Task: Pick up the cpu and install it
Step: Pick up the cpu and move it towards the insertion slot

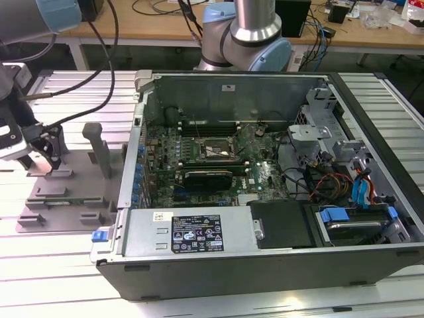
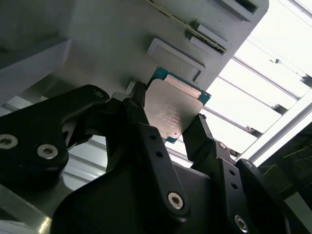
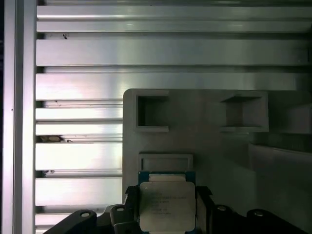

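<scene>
- Black tool [image 2: 168,119] is closed on the cpu [image 2: 173,107], pinching two opposite edges, likely to spare its metal top.
- Both hang at the grey fixture [image 1: 63,199] on the bench [image 1: 66,265], well left of the open computer case [image 1: 265,218].

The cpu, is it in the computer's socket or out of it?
Out. In both wrist views the cpu sits in the gripper over the grey holder tray, outside the computer case.

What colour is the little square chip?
Shiny silver-grey with a green edge; the cpu shows best in the second wrist view.
</scene>
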Robot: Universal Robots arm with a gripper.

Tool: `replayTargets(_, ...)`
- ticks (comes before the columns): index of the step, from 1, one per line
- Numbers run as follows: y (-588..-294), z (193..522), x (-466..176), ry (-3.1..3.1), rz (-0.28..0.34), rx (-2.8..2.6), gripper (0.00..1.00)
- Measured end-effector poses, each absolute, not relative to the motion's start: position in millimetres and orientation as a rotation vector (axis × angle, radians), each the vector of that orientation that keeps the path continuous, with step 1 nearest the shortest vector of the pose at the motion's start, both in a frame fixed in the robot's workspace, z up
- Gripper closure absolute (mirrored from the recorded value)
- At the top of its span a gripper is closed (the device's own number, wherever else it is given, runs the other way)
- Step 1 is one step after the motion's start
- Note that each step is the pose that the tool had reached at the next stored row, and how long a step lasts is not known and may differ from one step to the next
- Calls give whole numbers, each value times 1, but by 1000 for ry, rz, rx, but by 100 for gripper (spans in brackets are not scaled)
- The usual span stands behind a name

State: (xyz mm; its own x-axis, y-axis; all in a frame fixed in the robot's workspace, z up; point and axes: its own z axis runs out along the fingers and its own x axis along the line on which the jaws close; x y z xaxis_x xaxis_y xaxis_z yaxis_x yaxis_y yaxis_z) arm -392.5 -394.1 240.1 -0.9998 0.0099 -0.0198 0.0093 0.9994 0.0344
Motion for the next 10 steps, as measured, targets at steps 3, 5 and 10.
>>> replayTargets(3,-394,243,-392,3121,54,15,45)
replayTargets(5,-394,246,-392,3121,54,15,45)
replayTargets(10,-394,255,-392,3121,54,15,45)
